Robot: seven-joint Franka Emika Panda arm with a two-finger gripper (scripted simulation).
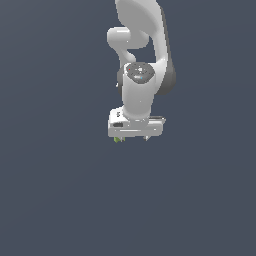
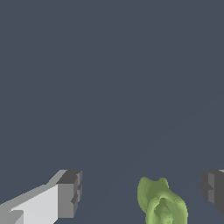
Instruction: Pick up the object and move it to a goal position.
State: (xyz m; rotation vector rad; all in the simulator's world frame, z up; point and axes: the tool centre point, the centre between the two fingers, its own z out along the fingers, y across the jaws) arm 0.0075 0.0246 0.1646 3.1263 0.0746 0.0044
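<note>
In the exterior view, the white arm (image 1: 140, 60) hangs over a plain grey floor (image 1: 55, 190), and the gripper (image 1: 132, 138) points down with a speck of the green object (image 1: 118, 139) showing below its left end. In the wrist view, the fingers (image 2: 70, 194) are spread wide, and the object (image 2: 161, 203) sits between them, touching neither.

Flat slate-blue backdrop (image 1: 55, 200) — possibly a floor.
</note>
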